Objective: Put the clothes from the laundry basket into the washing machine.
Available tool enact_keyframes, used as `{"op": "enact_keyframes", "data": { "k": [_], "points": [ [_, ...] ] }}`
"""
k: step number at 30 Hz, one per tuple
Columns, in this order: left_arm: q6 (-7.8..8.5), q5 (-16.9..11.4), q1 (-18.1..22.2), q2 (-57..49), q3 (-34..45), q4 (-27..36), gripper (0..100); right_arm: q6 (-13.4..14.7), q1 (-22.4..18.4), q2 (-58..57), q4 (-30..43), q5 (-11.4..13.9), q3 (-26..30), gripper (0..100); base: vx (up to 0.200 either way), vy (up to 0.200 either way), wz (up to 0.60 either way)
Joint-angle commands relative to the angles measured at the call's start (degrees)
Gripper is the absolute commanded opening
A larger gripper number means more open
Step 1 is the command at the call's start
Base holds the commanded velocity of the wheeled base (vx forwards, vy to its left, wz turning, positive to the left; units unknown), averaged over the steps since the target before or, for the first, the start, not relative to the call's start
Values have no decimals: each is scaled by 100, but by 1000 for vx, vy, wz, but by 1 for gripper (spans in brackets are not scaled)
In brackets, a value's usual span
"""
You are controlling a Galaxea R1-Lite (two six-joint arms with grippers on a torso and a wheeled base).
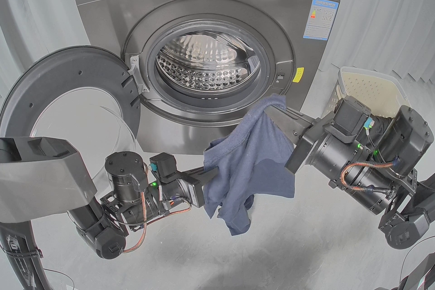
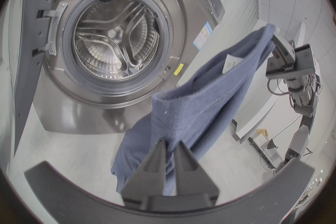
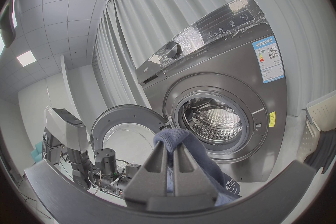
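A blue garment point(image 1: 249, 164) hangs in the air in front of the grey washing machine point(image 1: 208, 1), below its open drum point(image 1: 206, 62). My right gripper point(image 1: 272, 110) is shut on the garment's upper corner, just below the drum's rim. My left gripper point(image 1: 214, 173) is shut on the garment's lower left edge. Seen from the left wrist, the garment point(image 2: 196, 109) stretches from my left gripper point(image 2: 170, 146) up to the right gripper point(image 2: 276, 42). From the right wrist, my right gripper point(image 3: 170, 149) pinches a fold of the garment point(image 3: 196, 154) before the drum point(image 3: 217, 123).
The machine's round door point(image 1: 72, 91) stands swung open at the left, close above my left arm. A cream laundry basket point(image 1: 374, 91) stands on the floor at the right of the machine, behind my right arm. Bare grey floor point(image 1: 281, 250) lies in front.
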Motion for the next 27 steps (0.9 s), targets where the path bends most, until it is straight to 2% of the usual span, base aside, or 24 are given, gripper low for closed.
{"op": "enact_keyframes", "data": {
  "k": [1,4,9,15,19,23,27],
  "points": [
    [3,139,-36,-77,48,-224,0,14,-6,-4,-4,0,2,0,0,0,0],
    [-5,192,17,-420,39,-250,0,23,-32,-4,-4,0,11,0,0,0,0],
    [-23,201,254,-1632,232,-171,0,32,-164,-57,-4,35,231,0,0,0,0],
    [-14,289,500,-2652,311,198,0,41,-463,-40,-382,413,653,0,0,0,0],
    [-23,289,597,-3004,364,242,0,32,-577,-4,-725,449,811,0,0,0,0],
    [-32,289,702,-3179,425,269,0,41,-788,22,-777,554,732,0,0,0,0],
    [-14,297,711,-3170,390,286,0,-3,-972,303,-804,545,609,0,0,0,0]
  ]
}}
